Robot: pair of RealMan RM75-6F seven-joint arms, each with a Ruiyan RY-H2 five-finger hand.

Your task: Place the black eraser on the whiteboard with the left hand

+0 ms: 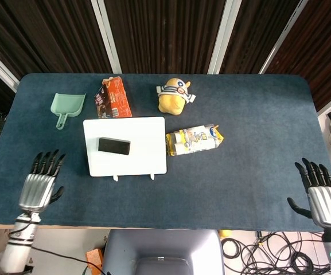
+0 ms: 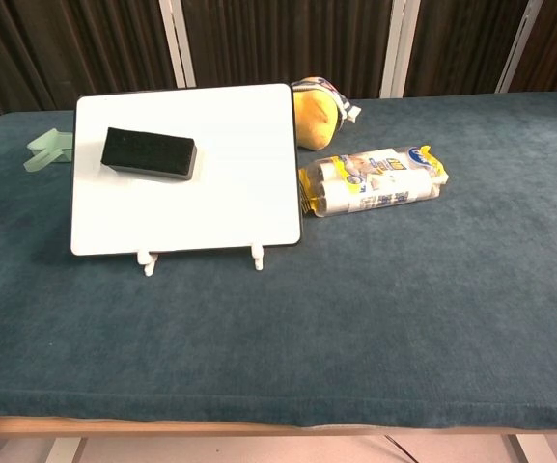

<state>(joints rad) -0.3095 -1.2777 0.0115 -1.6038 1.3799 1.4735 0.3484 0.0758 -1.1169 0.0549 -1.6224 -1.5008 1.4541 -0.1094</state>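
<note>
Smooth glossy whiteboard (image 2: 210, 183), matt black eraser (image 2: 149, 153), napped blue cloth table (image 2: 355, 318), metallic hands.

Bright even overhead light, both views sharp; soft small shadows on the table (image 1: 251, 109); whiteboard (image 2: 210, 174) white, near-overexposed, no hard glare.
</note>
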